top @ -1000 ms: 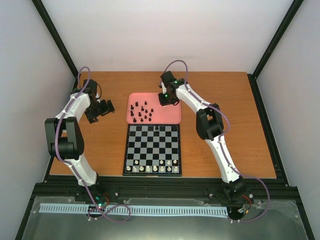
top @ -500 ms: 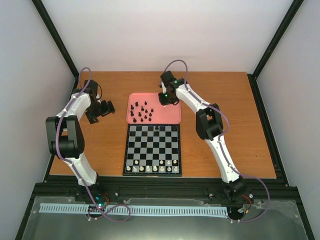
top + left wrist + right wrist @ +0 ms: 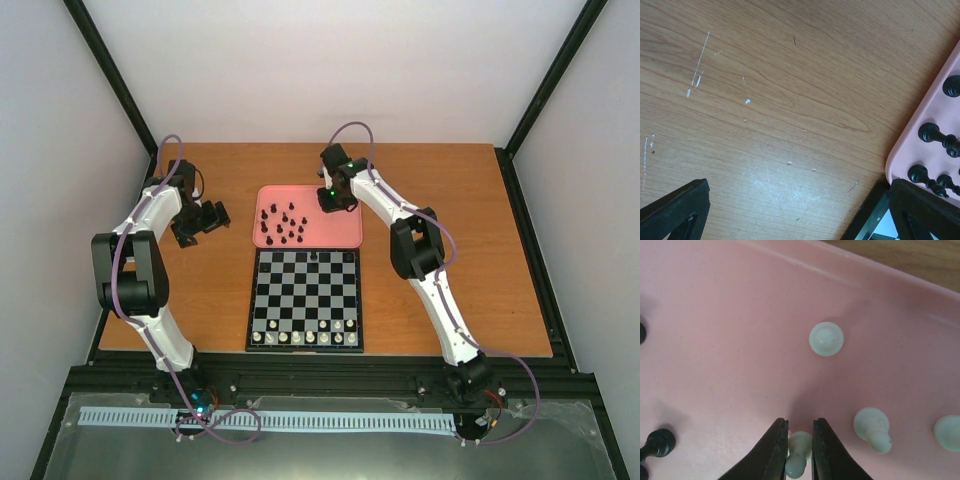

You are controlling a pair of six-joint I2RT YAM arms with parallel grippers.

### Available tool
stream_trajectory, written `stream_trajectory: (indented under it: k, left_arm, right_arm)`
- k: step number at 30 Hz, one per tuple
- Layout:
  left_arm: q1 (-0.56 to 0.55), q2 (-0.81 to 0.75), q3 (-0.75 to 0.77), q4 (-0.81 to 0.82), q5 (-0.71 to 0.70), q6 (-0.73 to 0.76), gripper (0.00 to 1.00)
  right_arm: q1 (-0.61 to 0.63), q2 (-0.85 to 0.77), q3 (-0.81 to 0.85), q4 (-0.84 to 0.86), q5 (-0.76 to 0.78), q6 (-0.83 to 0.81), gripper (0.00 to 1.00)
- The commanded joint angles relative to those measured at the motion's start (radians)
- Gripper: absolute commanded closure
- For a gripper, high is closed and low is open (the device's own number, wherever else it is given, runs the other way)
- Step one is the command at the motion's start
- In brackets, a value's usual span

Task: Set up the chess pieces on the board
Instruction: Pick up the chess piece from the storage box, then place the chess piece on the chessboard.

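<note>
The board (image 3: 305, 290) lies at the table's middle, with a row of white chess pieces (image 3: 305, 337) along its near edge and one black piece (image 3: 314, 256) on its far row. Several black pieces (image 3: 282, 222) stand in the pink tray (image 3: 345, 235) behind it. My right gripper (image 3: 335, 197) is over the tray's right part. In the right wrist view it (image 3: 800, 440) is shut on a cream-white pawn (image 3: 799, 452), with other white pieces (image 3: 826, 338) loose nearby. My left gripper (image 3: 205, 220) is open and empty left of the tray, over bare wood (image 3: 800, 215).
The left wrist view shows the tray's edge (image 3: 905, 150) with black pieces (image 3: 932, 134) and a board corner (image 3: 875, 217) at the right. Grey walls and black frame posts (image 3: 110, 70) surround the wooden table (image 3: 450, 180).
My right gripper has edged slightly to the left over the tray. The left arm has not moved.
</note>
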State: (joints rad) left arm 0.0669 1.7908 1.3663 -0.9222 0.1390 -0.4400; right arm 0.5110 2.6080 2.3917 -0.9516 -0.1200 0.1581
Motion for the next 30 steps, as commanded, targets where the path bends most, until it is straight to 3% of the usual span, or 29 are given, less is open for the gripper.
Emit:
stream_trajectory:
  k: [1,12,15,23,30]
  left_arm:
    - [-0.004,-0.002,0.033,-0.008,0.003,0.017,0.0]
    - [-0.004,-0.027,0.03,-0.008,0.002,0.018,0.0]
    - [-0.004,-0.034,0.028,-0.008,0.002,0.018,0.0]
    - [-0.004,-0.062,0.01,0.0,0.004,0.017,0.0]
    - [-0.004,-0.084,-0.001,0.007,-0.002,0.012,0.0]
  right_arm:
    - [0.004,0.008,0.028,-0.016,0.017,-0.006,0.86]
    - [0.067,-0.198,-0.073,-0.041,0.009,-0.02,0.9]
    - [0.113,-0.32,-0.189,-0.042,-0.001,-0.022,0.9]
    - [0.265,-0.688,-0.726,0.081,-0.014,0.045,0.9]
    - [0.413,-0.849,-1.015,0.183,0.02,0.059,0.89]
